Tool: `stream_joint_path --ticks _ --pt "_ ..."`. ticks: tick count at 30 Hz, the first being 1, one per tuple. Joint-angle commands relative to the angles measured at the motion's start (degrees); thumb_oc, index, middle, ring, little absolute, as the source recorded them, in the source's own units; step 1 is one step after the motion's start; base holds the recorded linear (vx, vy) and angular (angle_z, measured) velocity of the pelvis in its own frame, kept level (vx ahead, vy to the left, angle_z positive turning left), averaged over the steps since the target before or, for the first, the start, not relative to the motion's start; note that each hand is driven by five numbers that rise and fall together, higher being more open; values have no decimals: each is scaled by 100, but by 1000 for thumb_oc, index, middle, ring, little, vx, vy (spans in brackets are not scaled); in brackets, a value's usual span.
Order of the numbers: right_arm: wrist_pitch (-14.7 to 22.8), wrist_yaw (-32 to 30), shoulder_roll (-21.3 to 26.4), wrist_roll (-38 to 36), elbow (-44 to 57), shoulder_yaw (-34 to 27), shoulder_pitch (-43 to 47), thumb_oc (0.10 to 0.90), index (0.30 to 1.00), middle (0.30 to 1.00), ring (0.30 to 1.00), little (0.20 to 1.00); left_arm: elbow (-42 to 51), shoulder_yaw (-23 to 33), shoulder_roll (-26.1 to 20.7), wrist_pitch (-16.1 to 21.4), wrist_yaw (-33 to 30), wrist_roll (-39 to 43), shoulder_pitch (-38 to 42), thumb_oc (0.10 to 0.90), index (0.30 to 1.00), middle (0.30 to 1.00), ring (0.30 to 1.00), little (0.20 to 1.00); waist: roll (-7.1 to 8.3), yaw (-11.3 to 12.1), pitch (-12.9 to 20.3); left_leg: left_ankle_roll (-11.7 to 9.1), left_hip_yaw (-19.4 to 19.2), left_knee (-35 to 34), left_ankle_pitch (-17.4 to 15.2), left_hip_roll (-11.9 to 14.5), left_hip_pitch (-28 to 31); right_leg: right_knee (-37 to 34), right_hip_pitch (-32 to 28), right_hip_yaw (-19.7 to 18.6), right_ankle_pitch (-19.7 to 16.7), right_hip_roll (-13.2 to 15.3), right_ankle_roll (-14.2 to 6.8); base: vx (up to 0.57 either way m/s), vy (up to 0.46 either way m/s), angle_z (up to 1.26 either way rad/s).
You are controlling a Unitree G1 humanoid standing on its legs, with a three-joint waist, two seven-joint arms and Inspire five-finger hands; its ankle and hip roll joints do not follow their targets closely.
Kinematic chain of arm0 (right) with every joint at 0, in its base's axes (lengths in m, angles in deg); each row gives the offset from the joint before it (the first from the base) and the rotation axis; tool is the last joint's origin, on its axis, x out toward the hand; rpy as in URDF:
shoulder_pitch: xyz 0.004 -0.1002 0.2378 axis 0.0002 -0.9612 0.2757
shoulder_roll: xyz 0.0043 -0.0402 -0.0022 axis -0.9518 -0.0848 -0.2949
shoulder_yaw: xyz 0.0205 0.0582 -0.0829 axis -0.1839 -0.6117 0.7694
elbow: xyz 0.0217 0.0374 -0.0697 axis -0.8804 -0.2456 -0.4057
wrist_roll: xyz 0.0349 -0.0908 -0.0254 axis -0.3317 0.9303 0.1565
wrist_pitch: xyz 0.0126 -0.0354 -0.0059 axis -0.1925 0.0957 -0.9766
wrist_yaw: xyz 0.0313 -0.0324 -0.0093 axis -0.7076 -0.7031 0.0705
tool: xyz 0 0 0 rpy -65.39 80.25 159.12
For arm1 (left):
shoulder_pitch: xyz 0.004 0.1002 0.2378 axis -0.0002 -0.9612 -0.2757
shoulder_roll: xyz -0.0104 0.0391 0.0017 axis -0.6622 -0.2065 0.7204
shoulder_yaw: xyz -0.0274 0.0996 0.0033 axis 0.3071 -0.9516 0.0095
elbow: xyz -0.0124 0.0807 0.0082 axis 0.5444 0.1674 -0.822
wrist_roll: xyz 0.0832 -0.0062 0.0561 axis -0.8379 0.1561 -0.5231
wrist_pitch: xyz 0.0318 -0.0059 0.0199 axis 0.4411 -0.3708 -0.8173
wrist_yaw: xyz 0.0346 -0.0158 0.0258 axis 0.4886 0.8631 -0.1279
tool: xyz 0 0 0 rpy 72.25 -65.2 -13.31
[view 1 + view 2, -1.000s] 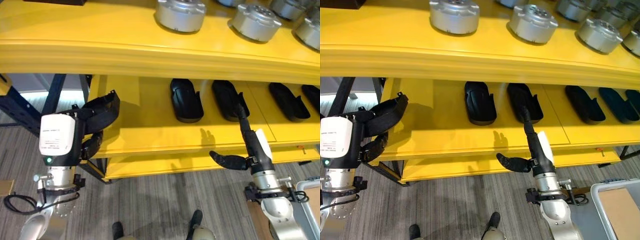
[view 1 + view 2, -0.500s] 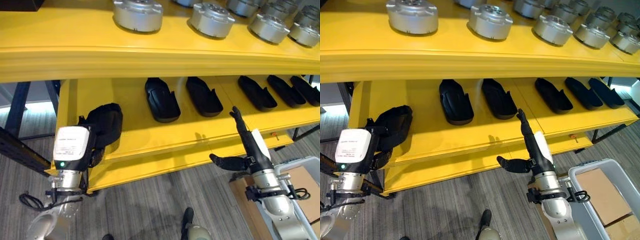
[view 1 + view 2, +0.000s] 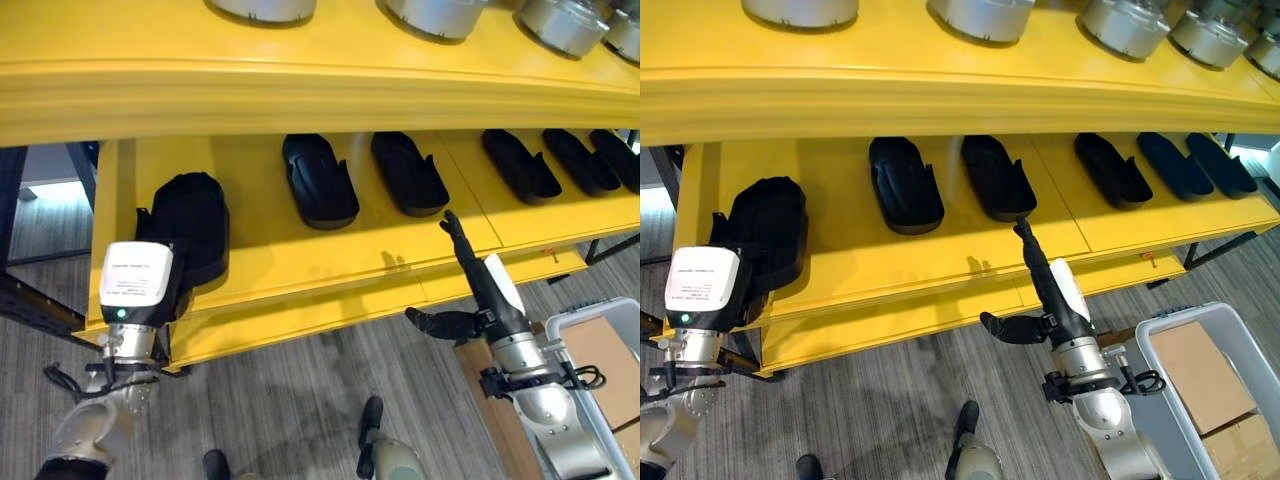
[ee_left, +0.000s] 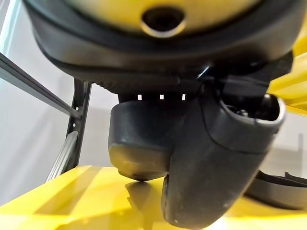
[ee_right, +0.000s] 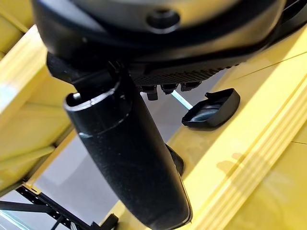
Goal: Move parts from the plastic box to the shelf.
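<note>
The left robot hand [image 3: 165, 300] grips a black part [image 3: 188, 225] on the yellow shelf [image 3: 300, 255]; the right robot hand [image 3: 470, 275] hovers with fingers straight and released.

Workshop or factory storeroom: yellow steel shelf [image 3: 300, 95] holding rows of black moulded parts [image 3: 318, 180] and metal housings [image 3: 981, 17].

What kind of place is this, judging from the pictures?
Probably a workshop or factory storeroom. A yellow shelf holds rows of identical black parts, with round metal parts on the level above. A plastic box with cardboard inside stands on the floor at the robot's right.
</note>
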State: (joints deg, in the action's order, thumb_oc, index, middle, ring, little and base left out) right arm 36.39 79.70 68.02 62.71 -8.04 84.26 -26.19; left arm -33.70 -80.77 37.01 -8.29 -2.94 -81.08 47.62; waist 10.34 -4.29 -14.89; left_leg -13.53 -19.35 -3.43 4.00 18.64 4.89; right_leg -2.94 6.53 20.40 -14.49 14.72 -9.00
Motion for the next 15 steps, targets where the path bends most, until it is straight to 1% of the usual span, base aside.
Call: stream_joint_path --ticks 1,4,5,6,7,11,15 --pt "557 -170 21 -119 581 -406 752 900 1000 1000 1000 1000 -223 7 -652 -120 363 -156 175 400 300 300 300 300 365 9 -147 329 -166 117 -88 4 -5 681 -370 111 469 784 -597 0 0 0" --pt "545 -129 42 -115 596 -362 734 900 1000 1000 1000 1000 -422 -123 -648 -152 406 -123 386 400 300 300 300 300 382 -27 -187 316 -195 107 -110 9 20 690 -373 93 486 769 -596 0 0 0" --pt "548 -118 87 -103 594 -367 692 900 1000 1000 1000 1000 -628 -204 -662 -219 453 -99 527 400 300 300 300 300 404 -71 -193 310 -212 101 -106 12 21 685 -361 84 470 774 -596 0 0 0" --pt "548 -118 87 -103 596 -382 685 900 1000 1000 1000 1000 -653 -238 -660 -219 443 -96 565 400 300 300 300 300 398 -55 -202 309 -213 101 -107 15 25 688 -364 83 473 771 -596 0 0 0" --pt "553 -97 109 -90 609 -363 648 900 1000 1000 1000 1000 -894 -322 -660 -290 458 -62 779 400 300 300 300 300 422 -114 -198 308 -229 99 -117 8 40 680 -356 61 459 774 -598 0 0 0" --pt "556 -92 124 -88 624 -381 603 900 1000 1000 1000 1000 -1078 -440 -662 -352 459 -40 996 400 300 300 300 300 444 -135 -208 308 -248 99 -124 3 53 681 -339 33 457 782 -598 -4 3 -2" --pt "585 -55 184 -130 687 -420 525 900 1000 1000 1000 1000 -1371 -543 -848 -445 463 -47 1341 400 300 300 300 300 470 -219 -254 303 -303 99 -126 1 93 675 -318 -7 444 768 -600 -3 -3 -4"
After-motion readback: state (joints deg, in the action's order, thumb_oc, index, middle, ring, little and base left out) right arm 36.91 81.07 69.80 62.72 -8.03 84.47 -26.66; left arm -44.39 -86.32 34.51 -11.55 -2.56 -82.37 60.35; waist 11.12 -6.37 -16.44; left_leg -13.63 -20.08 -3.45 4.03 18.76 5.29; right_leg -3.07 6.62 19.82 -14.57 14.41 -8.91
